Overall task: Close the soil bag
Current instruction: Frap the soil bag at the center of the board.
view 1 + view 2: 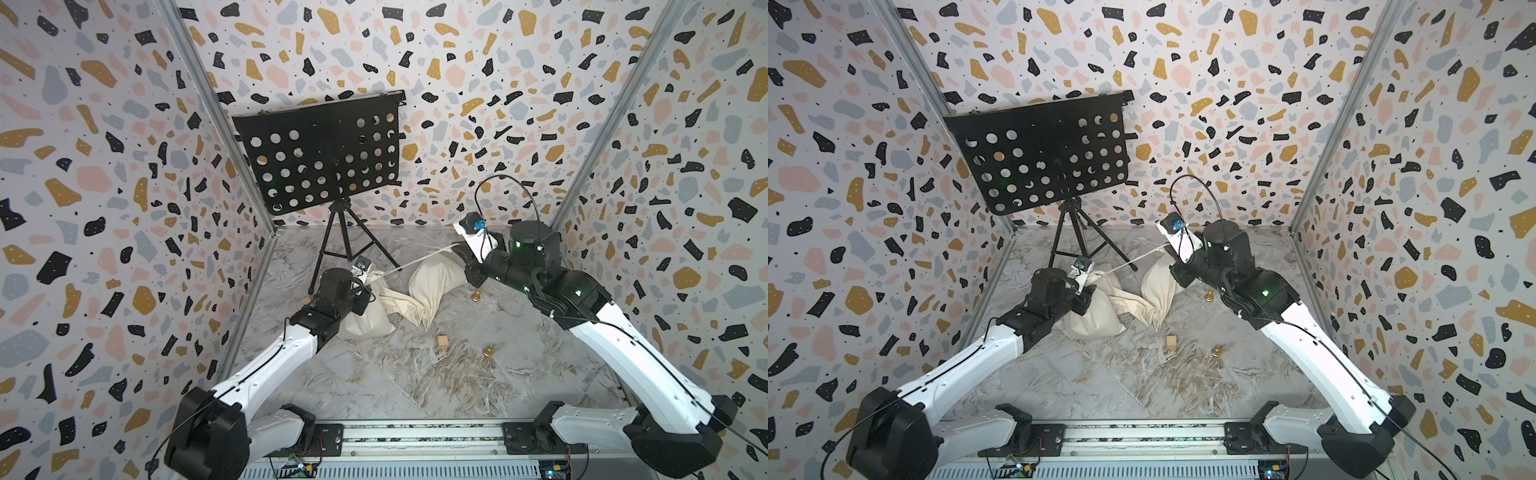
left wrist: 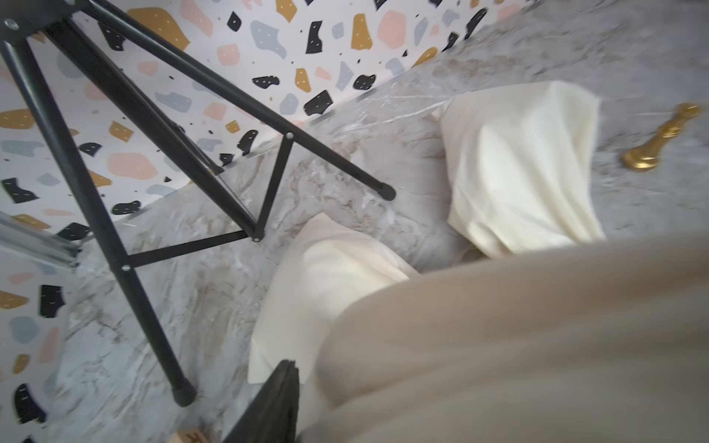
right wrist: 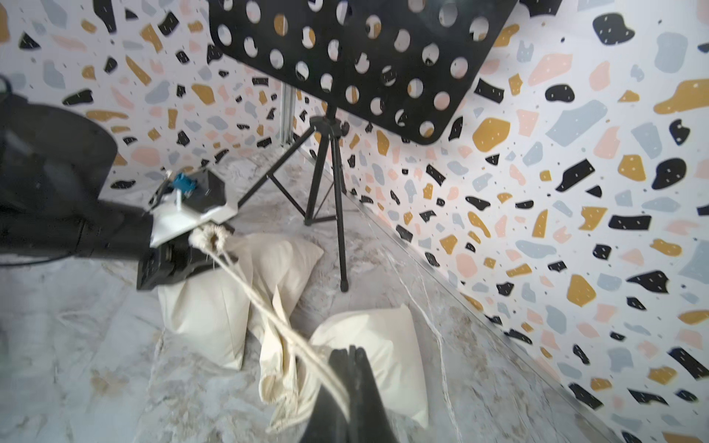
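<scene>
The soil bag (image 1: 368,318), a cream cloth sack, stands at the left of the marble floor in both top views, its mouth (image 3: 209,237) gathered into a tight pucker. A pale drawstring (image 1: 415,261) runs taut from that pucker to my right gripper (image 3: 351,351), which is shut on it and held up and to the right (image 1: 1167,249). My left gripper (image 1: 370,286) sits at the bag's neck just below the pucker. In the left wrist view only one black finger (image 2: 286,383) shows, and blurred bag cloth (image 2: 498,345) hides the other.
A second cream bag (image 1: 432,282) lies just right of the first, neck toward the front. A black perforated music stand (image 1: 320,158) on a tripod stands behind. A wooden cube (image 1: 443,343) and two gold chess pieces (image 1: 489,351) (image 1: 476,296) lie on the floor.
</scene>
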Robot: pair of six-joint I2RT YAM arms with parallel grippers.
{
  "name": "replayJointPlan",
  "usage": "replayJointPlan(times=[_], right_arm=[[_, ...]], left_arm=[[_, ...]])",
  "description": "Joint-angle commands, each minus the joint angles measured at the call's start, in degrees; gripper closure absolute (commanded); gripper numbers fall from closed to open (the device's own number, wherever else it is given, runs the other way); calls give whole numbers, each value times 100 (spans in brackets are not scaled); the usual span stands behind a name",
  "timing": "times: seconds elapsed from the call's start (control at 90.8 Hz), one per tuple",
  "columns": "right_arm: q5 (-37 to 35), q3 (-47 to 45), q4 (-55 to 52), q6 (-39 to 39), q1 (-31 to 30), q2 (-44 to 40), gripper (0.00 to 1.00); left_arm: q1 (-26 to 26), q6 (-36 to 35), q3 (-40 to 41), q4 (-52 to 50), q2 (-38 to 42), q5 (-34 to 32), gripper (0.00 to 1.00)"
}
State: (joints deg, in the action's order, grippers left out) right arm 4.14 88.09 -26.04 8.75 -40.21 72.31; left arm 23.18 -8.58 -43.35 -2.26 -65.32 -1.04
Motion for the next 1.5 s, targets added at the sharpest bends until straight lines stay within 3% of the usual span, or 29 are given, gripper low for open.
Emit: replayJointPlan(times=[0.0, 0.231, 0.418, 0.65, 0.727, 0.771, 0.826, 0.881, 0.98, 1.046, 1.079, 1.211, 1.321, 1.486], right_arm=[[713, 429, 452, -415, 38, 289, 100], [1076, 1077, 195, -389, 30, 702, 100], [1192, 1318, 69, -374, 8, 809, 100], [1275, 1431, 8, -381, -5, 796, 100], [1232, 1424, -39, -343, -5, 781, 100], [1146, 1376, -79, -274, -5, 746, 100], [930, 1201, -63, -147, -5, 660, 100], [617, 942, 83, -87, 25, 553, 100], [514, 319, 622, -172, 144, 262, 76], [615, -299, 1197, -153, 169, 11, 53], [637, -609, 1520, -140, 171, -96, 47], [1054, -1466, 2530, -348, 171, -101, 41], [2093, -1700, 3484, -996, 77, 405, 40], [2104, -1852, 4675, -1385, -309, 994, 35]], left_arm=[[-53, -177, -148, 576, 298, 1162, 47], [9, -389, -1261, 169, 128, 2395, 35], [246, -477, -2250, -160, -219, 3142, 31], [631, -790, -3151, -561, -831, 2674, 34], [660, -725, -3418, -635, -1027, 2404, 44], [664, -649, -3507, -631, -1078, 2235, 64], [666, -447, -3591, -561, -1087, 2073, 100], [664, -250, -3747, -635, -1085, 2020, 100], [670, 171, -4061, -819, -1122, 1754, 100], [670, 526, -4168, -975, -1086, 1306, 100], [670, 679, -4211, -1041, -1062, 1066, 100], [669, 1072, -4260, -939, -953, 1027, 100], [669, 1376, -4264, -901, -952, 1087, 100], [675, 1684, -4268, -773, -918, 1285, 100]])
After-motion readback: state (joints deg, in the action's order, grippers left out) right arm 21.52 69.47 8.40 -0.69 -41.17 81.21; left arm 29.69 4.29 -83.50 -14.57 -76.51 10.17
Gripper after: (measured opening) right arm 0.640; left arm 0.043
